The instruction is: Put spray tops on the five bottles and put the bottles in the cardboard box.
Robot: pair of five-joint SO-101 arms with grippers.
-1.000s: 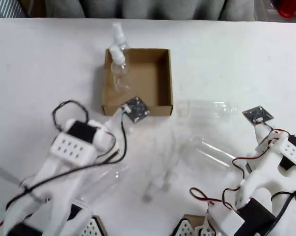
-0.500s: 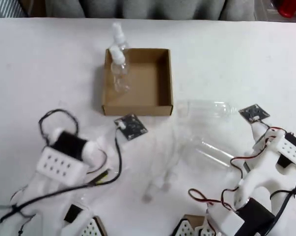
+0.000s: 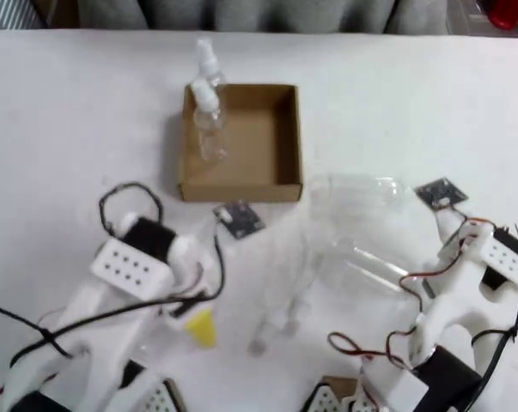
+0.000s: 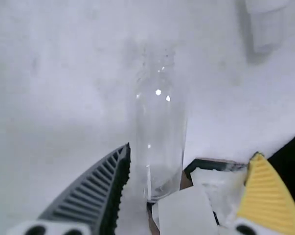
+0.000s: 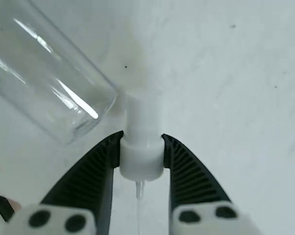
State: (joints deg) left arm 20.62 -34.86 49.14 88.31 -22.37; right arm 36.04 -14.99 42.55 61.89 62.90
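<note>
Since a second ago: the left arm has drawn back from the front wall of the brown open-topped cardboard box [image 3: 241, 190] toward the near side of the white surface [image 3: 61, 112]. The right arm has crept slightly forward.

Left pincer [image 4: 192, 151] hangs spread wide with nothing in it. Its dark finger and yellow finger sit either side of a clear topless plastic bottle [image 4: 159, 137] lying on the surface. Right pincer [image 5: 141, 136] is clamped on a white plastic spray top [image 5: 141, 156], just beside the end of a second clear topless bottle [image 5: 49, 83] lying flat.

Reading: the visit to the box looks finished, and the left arm is lined up over the next bottle. The right side has a top ready to fit. Two capped clear bottles [image 3: 210, 120] stand at the box's left side. Cannot tell whether the farther one is inside the back corner or just behind the wall. At most two of five look done.

Room: the box's right half is free. Bare surface lies wide on both sides of the box. Tight spots:
- The left-hand bottle's near end lies close to the arm's base fittings [image 4: 196, 205].
- A third topless bottle [image 3: 366, 262] lies near the second, in front of the right arm; a careless sweep could roll either.
</note>
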